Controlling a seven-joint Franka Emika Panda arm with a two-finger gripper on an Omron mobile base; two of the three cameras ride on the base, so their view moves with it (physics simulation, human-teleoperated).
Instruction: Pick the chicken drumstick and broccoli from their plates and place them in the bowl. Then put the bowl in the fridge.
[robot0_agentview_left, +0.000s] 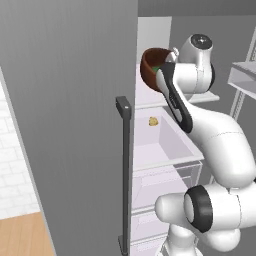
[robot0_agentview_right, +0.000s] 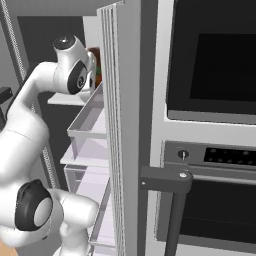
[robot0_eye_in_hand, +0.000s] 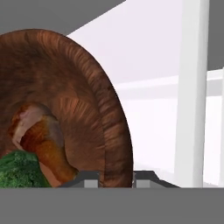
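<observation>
The fridge (robot0_agentview_left: 70, 125) is standing open, its grey door swung toward the camera on the left of the left base view with the long dark bar handle (robot0_agentview_left: 125, 170) along its edge, so that the white interior is accessible to the arm. To the right of the fridge, in the right base view, the black wall oven (robot0_agentview_right: 215, 60) is sitting closed and is taking no part in the step. Inside the fridge, the white shelves (robot0_agentview_left: 150, 97) and a drawer (robot0_agentview_left: 165, 142) below them are offering flat landing surfaces; a small yellowish item (robot0_agentview_left: 153, 121) is lying in that drawer, well below the arm's working height. The arm is reaching far into the upper part of the compartment and is carrying the bowl (robot0_agentview_left: 152, 67) above the upper shelf, tipped so that its opening is facing partly sideways, probably because the hand (robot0_eye_in_hand: 114, 177) is pinching one wall of the rim rather than supporting the base. In the hand view, the fingers (robot0_eye_in_hand: 91, 180) are clamping the bowl's rim between them, one on each side of the wall. Both foods are riding inside: the chicken drumstick (robot0_eye_in_hand: 41, 140) is resting against the bowl's inner wall, and the broccoli (robot0_eye_in_hand: 19, 170) is lying just beside it at the lowest point. Judging by this, only lowering and release are remaining; the tilt is the main spill risk.
</observation>
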